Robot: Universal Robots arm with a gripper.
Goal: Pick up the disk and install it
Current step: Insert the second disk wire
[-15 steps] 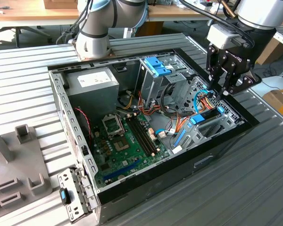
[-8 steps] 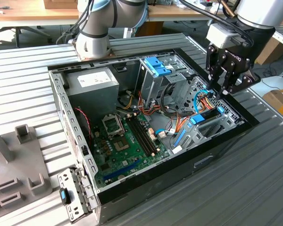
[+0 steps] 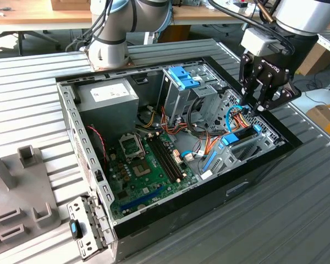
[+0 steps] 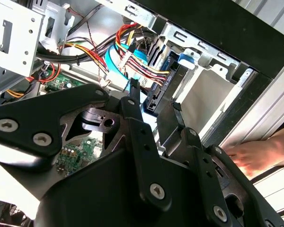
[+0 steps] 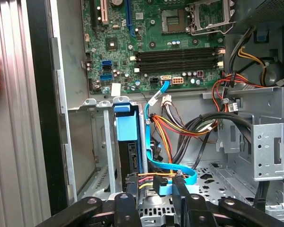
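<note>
**Gripper poised above the disk standing in its bay**

Your black two-finger gripper [image 3: 262,105] hangs over the open black-and-grey metal computer case [image 3: 77,118], near the case's corner at the exterior view's right. Its fingers are parted, with the blue plug of a light-blue flat cable between them; in the second wrist view the gripper [image 4: 154,106] shows daylight and cables between the two fingertips.

The disk [image 3: 243,133], a flat black rectangular hard drive framed by a bright blue plastic carrier, stands on edge inside the grey metal drive bay [image 3: 239,157] along that same side of the case. In the first wrist view the disk [image 5: 128,142] sits just below and ahead of the fingertips, its blue tab uppermost. Its long axis runs along the bay slot, parallel to the nearby case wall, and its thin edge faces up toward the jaws. Judging by this, the jaws lie almost directly above the disk's near end, close but not touching.

A bundle of orange, yellow and red wires [image 5: 180,126] and a light-blue flat cable [image 5: 154,142] lie just beside the disk. A person's hand [image 4: 255,156] rests on the ribbed metal table outside the case wall.
</note>
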